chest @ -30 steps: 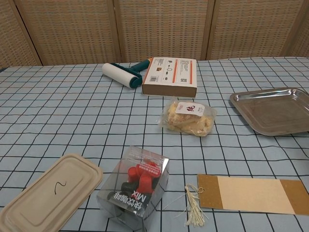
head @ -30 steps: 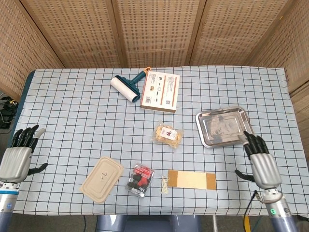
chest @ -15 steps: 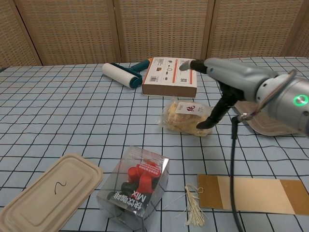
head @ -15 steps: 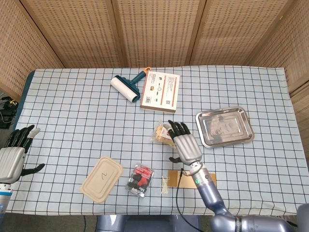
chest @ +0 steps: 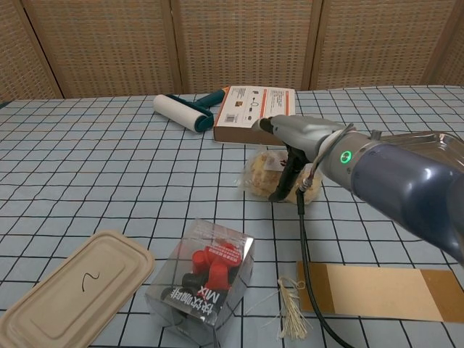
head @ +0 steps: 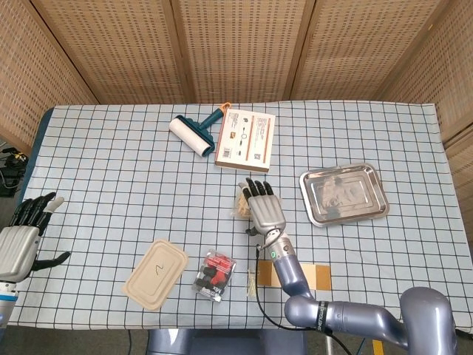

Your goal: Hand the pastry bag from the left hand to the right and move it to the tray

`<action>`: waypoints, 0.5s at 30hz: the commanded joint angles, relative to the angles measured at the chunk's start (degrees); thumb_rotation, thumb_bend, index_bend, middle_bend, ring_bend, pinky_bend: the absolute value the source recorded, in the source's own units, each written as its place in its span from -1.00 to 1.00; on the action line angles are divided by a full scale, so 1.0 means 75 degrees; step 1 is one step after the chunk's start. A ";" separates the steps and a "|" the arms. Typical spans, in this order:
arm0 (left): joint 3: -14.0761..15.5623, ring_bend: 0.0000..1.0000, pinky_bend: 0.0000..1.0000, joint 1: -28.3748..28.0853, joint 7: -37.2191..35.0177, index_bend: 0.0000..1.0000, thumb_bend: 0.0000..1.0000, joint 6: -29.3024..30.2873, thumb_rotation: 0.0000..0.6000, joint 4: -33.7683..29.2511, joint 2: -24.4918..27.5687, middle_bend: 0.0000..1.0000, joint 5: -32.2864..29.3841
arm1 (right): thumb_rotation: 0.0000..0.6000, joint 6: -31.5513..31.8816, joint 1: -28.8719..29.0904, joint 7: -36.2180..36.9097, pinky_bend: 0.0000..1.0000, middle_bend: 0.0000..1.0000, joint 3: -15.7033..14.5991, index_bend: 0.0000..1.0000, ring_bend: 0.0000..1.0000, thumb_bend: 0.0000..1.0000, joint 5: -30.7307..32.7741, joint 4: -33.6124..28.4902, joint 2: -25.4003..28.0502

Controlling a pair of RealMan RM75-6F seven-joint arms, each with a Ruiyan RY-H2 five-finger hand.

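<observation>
Left hand (head: 21, 240) is idling at the table's left edge, fingers spread, holding nothing. Pastry bag (chest: 261, 176) is lying mid-table beneath the right hand (head: 263, 209), which is hovering open-fingered over it, contact unclear. The right hand is needing to grip first, tray (head: 377, 194) well apart.

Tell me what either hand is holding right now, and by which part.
Nothing. The right hand hovers open over the pastry bag; the left hand is open.

A blue-and-white checked tablecloth (head: 111, 177) is covering the table, while woven wicker screen panels (head: 236, 44) are standing along the far side.
</observation>
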 commanded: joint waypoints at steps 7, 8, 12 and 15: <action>-0.0095 -1.00 -1.00 0.0085 0.0124 -1.00 -0.96 -0.0148 1.00 -0.0072 -0.0001 -1.00 0.0155 | 1.00 -0.0287 0.0176 0.0251 -0.91 -1.00 -0.0295 -0.87 -1.00 -0.83 0.0471 0.0918 -0.0174; -0.0112 -1.00 -1.00 0.0101 0.0162 -1.00 -0.96 -0.0140 1.00 -0.0075 -0.0007 -1.00 0.0164 | 1.00 -0.0276 0.0181 0.0327 -0.77 -0.97 -0.0331 -0.76 -0.99 -0.82 0.0418 0.1058 -0.0239; -0.0192 -1.00 -1.00 0.0166 0.0220 -1.00 -0.96 -0.0117 1.00 -0.0081 -0.0044 -1.00 0.0196 | 1.00 0.0149 0.0113 0.1074 -0.10 -0.40 -0.0486 -0.18 -0.46 -0.69 -0.0491 0.1799 -0.0697; -0.0239 -1.00 -1.00 0.0178 0.0265 -1.00 -0.96 -0.0196 1.00 -0.0067 -0.0069 -1.00 0.0177 | 1.00 0.0260 0.0080 0.1329 0.18 -0.04 -0.0561 0.18 -0.08 -0.64 -0.0843 0.2037 -0.0820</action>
